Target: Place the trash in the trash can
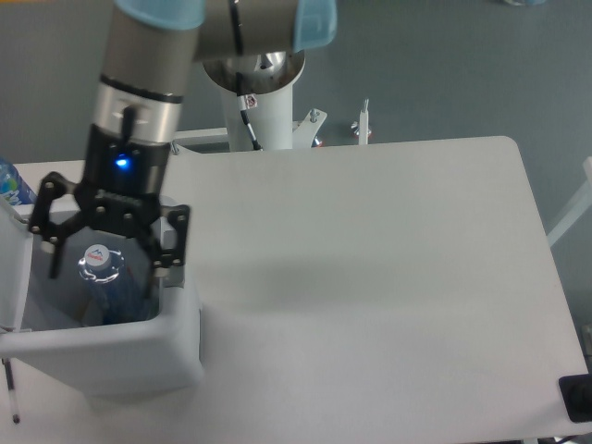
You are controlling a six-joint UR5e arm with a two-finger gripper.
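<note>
Labelled bottle (9, 181): only a bluish sliver with a blue-and-white label shows at the frame's left edge, to the left of the hand and apart from it.
Trash can (111, 356): a boxy white bin with rounded corners, sitting on the desk directly under the hand; its near wall lies below the fingertips, and its opening faces up around them.
Clear bottle (100, 277): standing roughly upright inside the trash can, between the two fingers but not touched by either; its pale round cap points up just under the palm, and the bluish body drops into the bin below.
Carton piece: cannot be made out inside the bin.
Hand (104, 268): black, two-fingered, pointing down over the trash can's opening; spread wide, with the left finger near the bin's left side and the right finger at its right wall; it grips nothing. A blue light glows on the wrist above it.
Arm (148, 83): a silver and pale-blue column rising up from the hand, bending toward the white base post (264, 111) behind the desk, up and to the right of the hand.
Desk (370, 277): a white top with a rounded far corner, stretching away to the right of the hand.
</note>
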